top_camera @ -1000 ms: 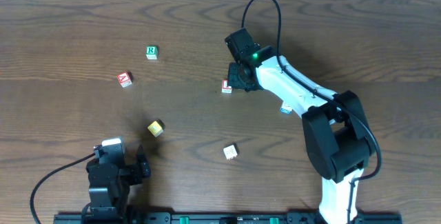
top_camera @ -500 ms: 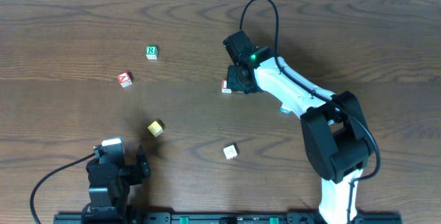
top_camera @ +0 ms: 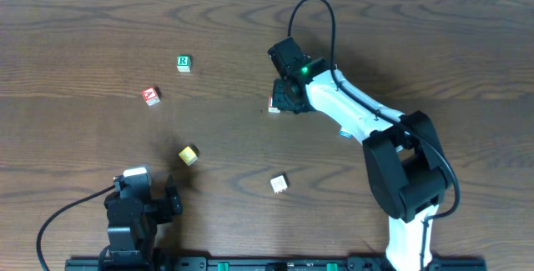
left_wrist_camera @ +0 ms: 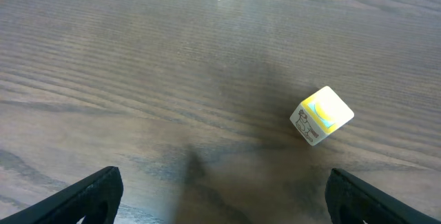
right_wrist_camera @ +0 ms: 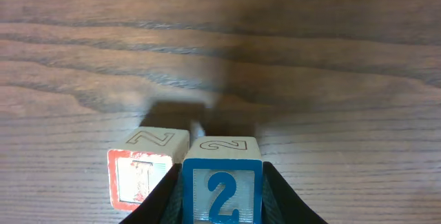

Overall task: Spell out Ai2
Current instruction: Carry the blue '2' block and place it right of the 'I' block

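Observation:
My right gripper (right_wrist_camera: 222,207) is shut on a blue block marked 2 (right_wrist_camera: 222,182), low over the wood table. A red-edged block (right_wrist_camera: 146,172) stands right beside the 2 block on its left, about touching. In the overhead view the right gripper (top_camera: 288,97) hides the 2 block, and the red-edged block (top_camera: 273,104) shows at its left. A red A block (top_camera: 150,96) lies far to the left. My left gripper (left_wrist_camera: 224,210) is open and empty, at the near left (top_camera: 171,203).
A green R block (top_camera: 183,62) lies at the back left. A yellow block (top_camera: 188,155) sits ahead of the left gripper and shows in the left wrist view (left_wrist_camera: 321,115). A white block (top_camera: 279,183) lies at the front centre. A small blue block (top_camera: 345,132) sits by the right arm.
The right gripper has shifted slightly left with the 2 block, closer to the red-edged block. The left arm has not moved.

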Motion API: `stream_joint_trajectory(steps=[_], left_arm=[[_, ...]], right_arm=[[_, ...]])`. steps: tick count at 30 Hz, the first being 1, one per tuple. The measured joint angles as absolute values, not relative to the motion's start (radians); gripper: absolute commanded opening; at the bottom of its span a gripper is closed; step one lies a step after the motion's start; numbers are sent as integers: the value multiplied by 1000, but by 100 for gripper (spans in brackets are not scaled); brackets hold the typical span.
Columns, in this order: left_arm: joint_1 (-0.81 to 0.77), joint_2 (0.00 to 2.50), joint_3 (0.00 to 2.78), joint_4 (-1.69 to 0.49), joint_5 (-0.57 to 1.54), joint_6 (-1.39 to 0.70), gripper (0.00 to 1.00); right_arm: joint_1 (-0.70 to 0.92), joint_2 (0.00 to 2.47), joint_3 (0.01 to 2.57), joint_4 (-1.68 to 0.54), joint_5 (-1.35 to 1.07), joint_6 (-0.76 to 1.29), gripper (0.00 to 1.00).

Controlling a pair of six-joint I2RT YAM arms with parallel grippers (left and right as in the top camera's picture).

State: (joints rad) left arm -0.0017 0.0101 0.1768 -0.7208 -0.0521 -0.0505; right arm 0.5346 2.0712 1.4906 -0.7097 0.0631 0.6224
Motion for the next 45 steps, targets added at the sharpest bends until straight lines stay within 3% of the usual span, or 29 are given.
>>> stream_joint_trajectory(steps=[9, 15, 21, 42, 44, 45], left_arm=[[-2, 10, 177, -720, -52, -51, 95], [-2, 10, 177, -720, -52, -51, 95], [-2, 10, 177, -720, -52, -51, 95], [-2, 10, 177, -721, -52, -51, 95], [-2, 10, 177, -721, -52, -51, 95], [-2, 10, 177, -721, -52, -51, 95]], right_arm=[[537, 2083, 1491, -710, 54, 625, 4], [537, 2087, 1491, -710, 52, 625, 26], [537, 2087, 1491, -709, 52, 633, 38], [536, 2088, 1490, -620, 130, 636, 42], [532, 2088, 1490, -604, 142, 636, 38], [530, 2088, 1490, -598, 148, 633, 30]])
